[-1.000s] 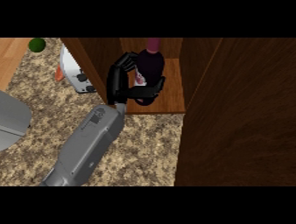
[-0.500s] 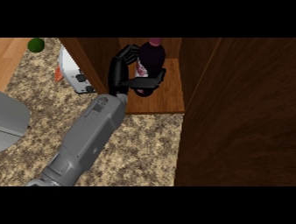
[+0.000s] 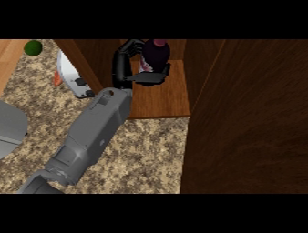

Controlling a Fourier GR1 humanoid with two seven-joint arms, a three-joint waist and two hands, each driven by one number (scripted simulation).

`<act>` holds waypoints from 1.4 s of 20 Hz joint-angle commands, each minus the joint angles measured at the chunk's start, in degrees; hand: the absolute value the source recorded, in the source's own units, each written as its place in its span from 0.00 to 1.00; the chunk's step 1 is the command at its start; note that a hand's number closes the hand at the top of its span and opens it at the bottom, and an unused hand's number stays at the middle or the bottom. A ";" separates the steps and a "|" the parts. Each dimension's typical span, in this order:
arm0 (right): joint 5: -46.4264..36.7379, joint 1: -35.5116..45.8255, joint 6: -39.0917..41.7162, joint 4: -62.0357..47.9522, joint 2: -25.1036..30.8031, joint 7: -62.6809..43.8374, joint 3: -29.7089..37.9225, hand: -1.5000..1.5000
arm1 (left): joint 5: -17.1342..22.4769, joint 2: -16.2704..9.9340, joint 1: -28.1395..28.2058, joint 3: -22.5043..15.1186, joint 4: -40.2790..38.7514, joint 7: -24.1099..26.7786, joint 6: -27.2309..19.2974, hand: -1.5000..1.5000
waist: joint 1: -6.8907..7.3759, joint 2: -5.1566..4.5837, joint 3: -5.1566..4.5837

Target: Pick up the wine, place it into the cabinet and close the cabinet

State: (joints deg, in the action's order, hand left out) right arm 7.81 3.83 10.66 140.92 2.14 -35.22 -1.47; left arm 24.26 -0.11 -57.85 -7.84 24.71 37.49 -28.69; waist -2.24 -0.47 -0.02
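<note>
Left hand (image 3: 131, 63) fingers curled around wine bottle (image 3: 156, 55), bottle upright inside open cabinet (image 3: 160, 98) on its shelf. Right hand out of frame.

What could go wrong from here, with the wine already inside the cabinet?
The left hand is curled round the wine bottle on the cabinet shelf; pulling out before the fingers open could tip the bottle. The open cabinet door stands at the right, so swinging it while the forearm reaches inside could strike the arm.
</note>
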 commanded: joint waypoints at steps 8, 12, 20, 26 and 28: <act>3.01 -2.67 0.13 4.45 -1.26 0.06 -2.29 0.00 | 3.77 -0.42 -6.95 7.19 -10.62 1.38 2.48 1.00 | -1.03 -0.49 0.01; 3.33 -1.96 0.79 0.77 -1.17 2.46 -1.04 0.00 | 5.79 -1.68 -6.06 9.97 -11.20 2.49 7.19 1.00 | -0.72 -0.61 0.03; 5.06 -0.63 -0.18 3.63 0.09 -1.36 0.54 0.00 | 5.52 -0.84 -7.06 11.54 -14.67 4.27 7.84 1.00 | -0.91 -0.52 0.02; 3.67 -0.61 -0.27 3.69 -0.47 -1.05 -0.76 0.00 | 4.25 -0.32 -7.11 11.49 -17.31 6.16 6.26 1.00 | -1.37 -0.70 0.00; 3.17 0.06 0.40 1.68 -0.13 0.49 -0.33 0.00 | 3.61 -2.31 -7.38 11.21 -17.91 5.02 7.24 0.00 | -1.07 -0.71 0.01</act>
State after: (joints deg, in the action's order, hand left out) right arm 7.46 4.36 10.47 140.27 1.08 -34.53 -3.94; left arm 28.21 -0.10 -65.67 2.92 8.78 43.72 -21.75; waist -3.60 -0.93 0.11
